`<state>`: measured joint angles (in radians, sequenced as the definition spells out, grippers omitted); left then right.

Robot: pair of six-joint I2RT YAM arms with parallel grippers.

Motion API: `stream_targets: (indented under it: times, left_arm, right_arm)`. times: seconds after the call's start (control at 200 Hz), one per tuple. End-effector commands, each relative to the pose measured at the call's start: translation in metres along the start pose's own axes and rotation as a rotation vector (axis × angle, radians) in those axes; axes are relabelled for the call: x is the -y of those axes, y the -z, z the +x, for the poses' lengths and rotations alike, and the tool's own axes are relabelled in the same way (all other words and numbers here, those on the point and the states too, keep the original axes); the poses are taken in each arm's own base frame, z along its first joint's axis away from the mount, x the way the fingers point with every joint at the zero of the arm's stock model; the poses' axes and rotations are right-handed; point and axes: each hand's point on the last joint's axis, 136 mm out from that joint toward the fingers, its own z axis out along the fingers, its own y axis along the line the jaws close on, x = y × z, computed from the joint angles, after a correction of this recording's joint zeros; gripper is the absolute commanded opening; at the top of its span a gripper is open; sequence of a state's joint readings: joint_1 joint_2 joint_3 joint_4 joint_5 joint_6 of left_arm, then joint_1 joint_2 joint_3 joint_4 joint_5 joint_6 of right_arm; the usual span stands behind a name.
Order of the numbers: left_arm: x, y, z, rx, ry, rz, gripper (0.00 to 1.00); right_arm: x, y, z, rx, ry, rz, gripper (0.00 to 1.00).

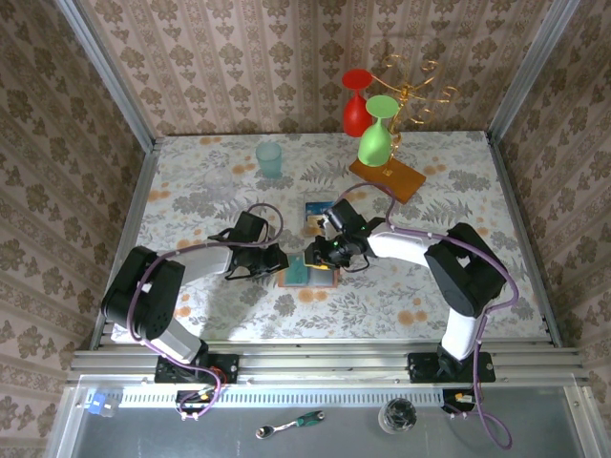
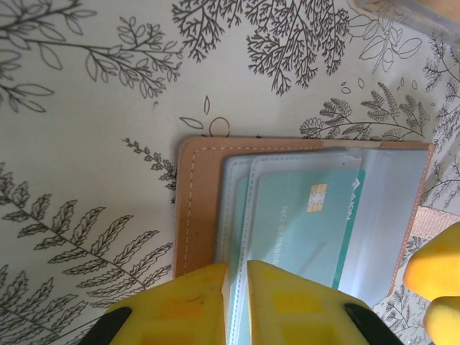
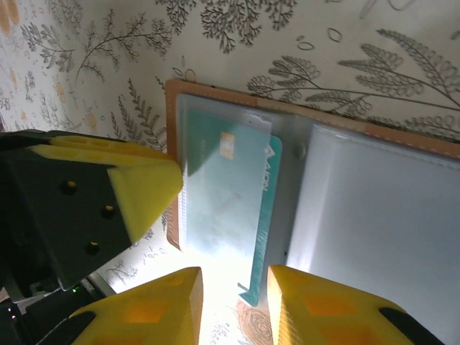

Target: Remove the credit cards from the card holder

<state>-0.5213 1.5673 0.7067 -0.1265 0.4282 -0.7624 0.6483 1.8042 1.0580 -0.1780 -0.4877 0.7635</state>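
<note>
The card holder (image 1: 298, 277) lies open on the flowered table between both grippers, tan leather rim (image 2: 198, 208) round clear sleeves. A teal credit card (image 2: 302, 223) with a gold chip sits in a sleeve. My left gripper (image 2: 237, 269) is closing on the clear sleeve's edge at the holder's side. In the right wrist view the teal card (image 3: 230, 187) sticks out of the sleeve, its corner between the fingers of my right gripper (image 3: 236, 277), which stand apart and open. The left finger (image 3: 140, 187) shows beside the holder's rim (image 3: 169, 100). From above, the left gripper (image 1: 284, 260) and right gripper (image 1: 320, 256) nearly meet.
A blue card (image 1: 315, 216) lies flat on the table just behind the holder. Farther back stand a teal cup (image 1: 269, 157) and a wooden rack base (image 1: 387, 177) with a green glass (image 1: 377, 138) and a red glass (image 1: 356, 110).
</note>
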Motion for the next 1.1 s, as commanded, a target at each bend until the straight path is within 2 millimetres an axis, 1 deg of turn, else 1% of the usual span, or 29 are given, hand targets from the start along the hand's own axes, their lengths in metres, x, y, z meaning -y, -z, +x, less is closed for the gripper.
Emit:
stream_targets:
  times: [0.0, 0.19, 0.425, 0.49, 0.565, 0.66, 0.89, 1.095]
  left_arm:
    - [-0.011, -0.004, 0.006, -0.018, 0.000, -0.027, 0.16]
    - [-0.004, -0.002, 0.004, -0.017, -0.006, -0.013, 0.14]
    - [0.011, 0.010, -0.005, 0.015, -0.037, 0.025, 0.13]
    - [0.014, 0.011, -0.005, 0.014, -0.036, 0.039, 0.12]
    - [0.016, 0.010, -0.004, 0.011, -0.034, 0.054, 0.09]
    - [0.015, 0.010, -0.003, 0.010, -0.031, 0.054, 0.05]
    - [0.017, 0.007, 0.000, -0.015, -0.032, 0.075, 0.01]
    - [-0.002, -0.002, 0.009, -0.063, -0.010, 0.002, 0.00]
  right_arm:
    - [-0.017, -0.001, -0.004, -0.004, 0.019, -0.049, 0.32]
    - [-0.014, -0.005, -0.004, -0.005, 0.018, -0.041, 0.32]
    - [-0.012, -0.012, -0.005, -0.020, 0.009, -0.034, 0.31]
    - [-0.013, -0.013, -0.004, -0.024, 0.010, -0.034, 0.31]
    - [-0.013, -0.015, -0.005, -0.027, 0.009, -0.034, 0.31]
    - [-0.013, -0.017, -0.005, -0.031, 0.006, -0.032, 0.31]
    - [-0.010, -0.021, -0.004, -0.043, 0.004, -0.011, 0.30]
    - [-0.005, -0.025, -0.003, -0.053, -0.007, 0.006, 0.29]
